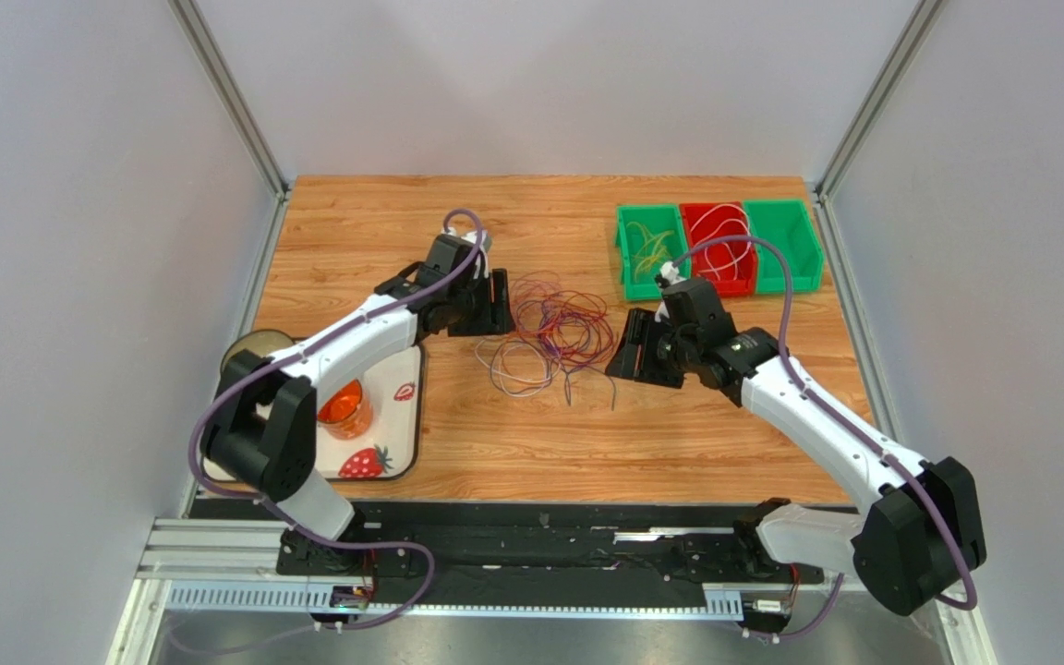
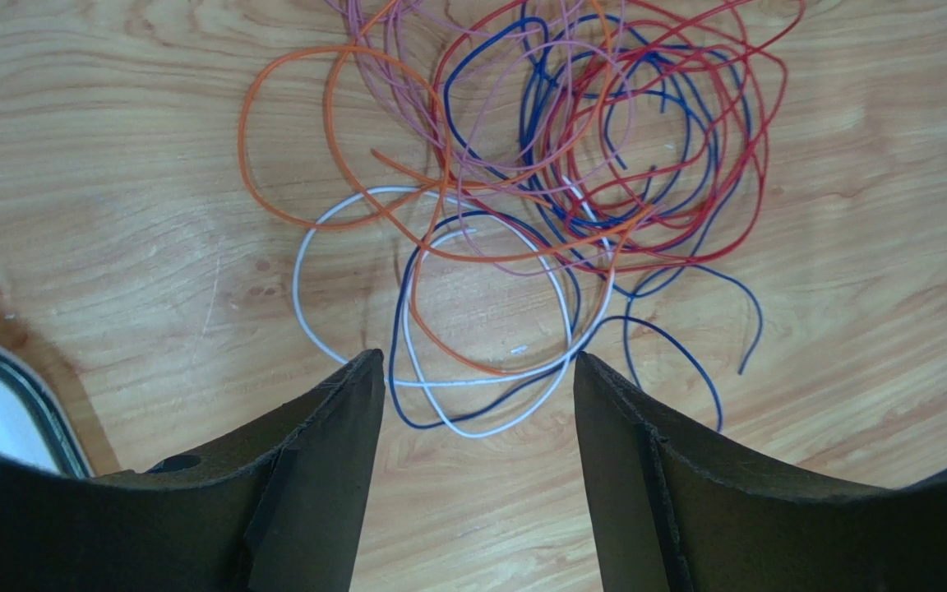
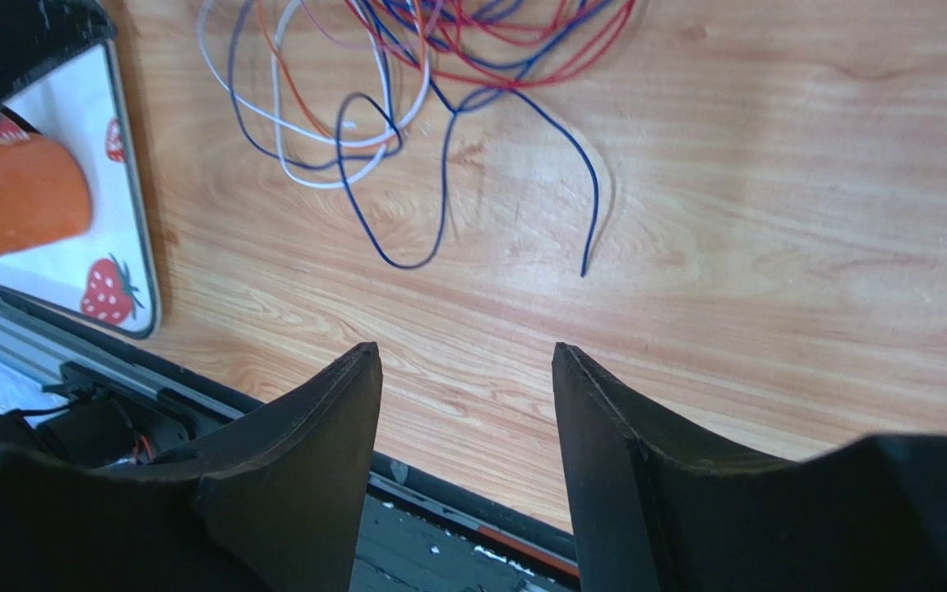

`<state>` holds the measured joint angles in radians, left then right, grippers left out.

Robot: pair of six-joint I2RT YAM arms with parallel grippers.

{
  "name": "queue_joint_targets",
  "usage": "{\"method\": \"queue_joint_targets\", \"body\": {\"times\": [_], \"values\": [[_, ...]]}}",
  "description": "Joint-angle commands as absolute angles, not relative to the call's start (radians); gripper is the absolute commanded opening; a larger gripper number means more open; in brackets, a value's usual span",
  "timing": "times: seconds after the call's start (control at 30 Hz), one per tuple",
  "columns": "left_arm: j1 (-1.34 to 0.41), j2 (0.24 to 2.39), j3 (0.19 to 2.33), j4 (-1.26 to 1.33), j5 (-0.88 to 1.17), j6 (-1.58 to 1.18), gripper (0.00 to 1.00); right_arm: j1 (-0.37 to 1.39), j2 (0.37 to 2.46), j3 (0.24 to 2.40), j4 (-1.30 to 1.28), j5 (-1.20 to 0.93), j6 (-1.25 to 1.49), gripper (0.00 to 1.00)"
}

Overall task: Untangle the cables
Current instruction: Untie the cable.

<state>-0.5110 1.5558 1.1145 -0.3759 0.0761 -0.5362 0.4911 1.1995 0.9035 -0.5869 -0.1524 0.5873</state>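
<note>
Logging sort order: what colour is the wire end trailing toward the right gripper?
It's a dark blue wire; right wrist view shows it best.

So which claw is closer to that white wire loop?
The left. The white loop lies right at the tips of the left gripper; the right gripper sits beyond the tangle, well back from it.

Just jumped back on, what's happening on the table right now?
Both arms flank the tangle of cables in the middle of the table. The left pincer is open, facing a white loop at the tangle's edge, and holds nothing. The right pincer is open too, over bare wood on the other side. Some cables lie in the green bin and red bin.
</note>
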Motion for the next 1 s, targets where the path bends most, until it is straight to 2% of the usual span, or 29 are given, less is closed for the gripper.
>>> {"method": "queue_joint_targets", "body": {"times": [0.0, 0.3, 0.6, 0.97], "values": [[-0.514, 1.640, 1.184, -0.368, 0.142, -0.491, 0.66, 0.506, 1.184, 0.881, -0.497, -0.149, 0.607, 0.57], [-0.517, 1.690, 1.180, -0.287, 0.155, -0.745, 0.67, 0.517, 1.247, 0.847, -0.450, -0.140, 0.597, 0.55], [-0.517, 1.640, 0.990, -0.023, 0.121, -1.231, 0.68, 0.522, 1.249, 0.779, -0.396, -0.120, 0.603, 0.55], [-0.514, 1.655, 0.934, 0.066, 0.060, -1.419, 0.70, 0.525, 1.292, 0.703, -0.298, -0.124, 0.609, 0.54]]}}
